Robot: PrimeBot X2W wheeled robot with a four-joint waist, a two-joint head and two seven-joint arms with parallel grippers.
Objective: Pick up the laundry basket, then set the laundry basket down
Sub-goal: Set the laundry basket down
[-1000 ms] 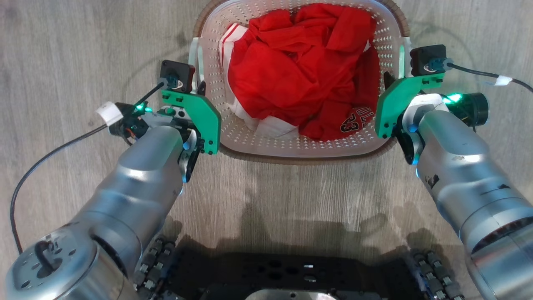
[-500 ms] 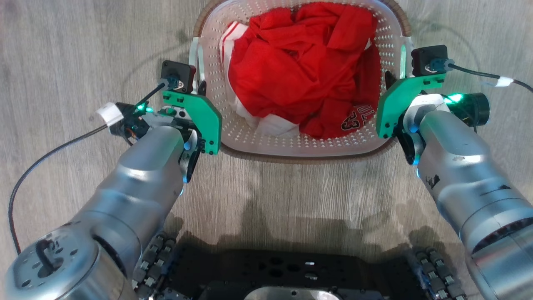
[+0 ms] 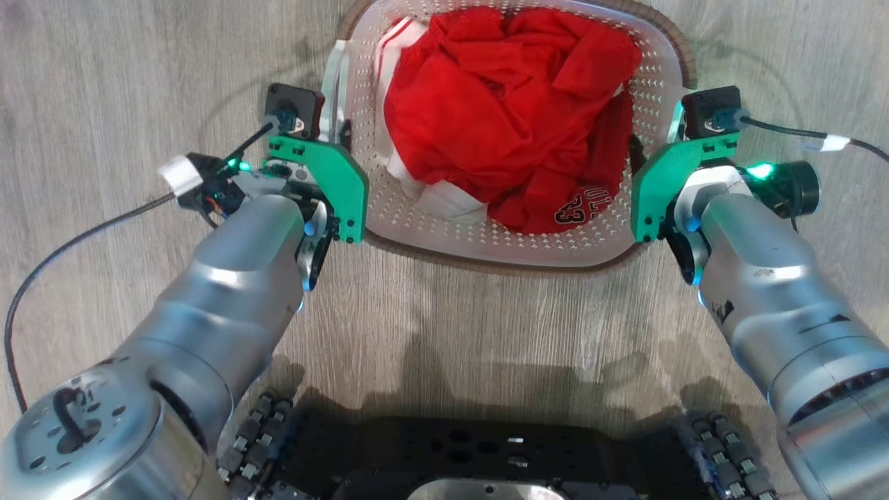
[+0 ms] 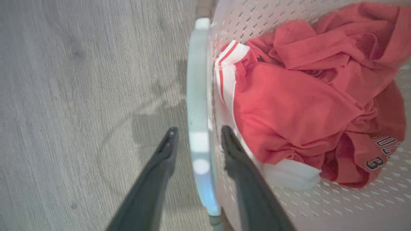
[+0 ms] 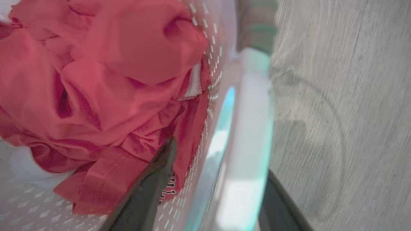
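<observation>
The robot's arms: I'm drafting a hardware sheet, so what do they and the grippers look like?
Both the left arm and right arm are smooth silver-grey cylinders; the right bears small black scuffs. Each wrist carries a green plate, a black camera block, a green light and a black cable tagged with white tape. The gripper fingers are long, dark and tapered.

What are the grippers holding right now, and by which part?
Nothing; both are open around the laundry basket's white side handles: the left gripper straddles the left handle, the right gripper the right handle. Neither is clamped tight.
</observation>
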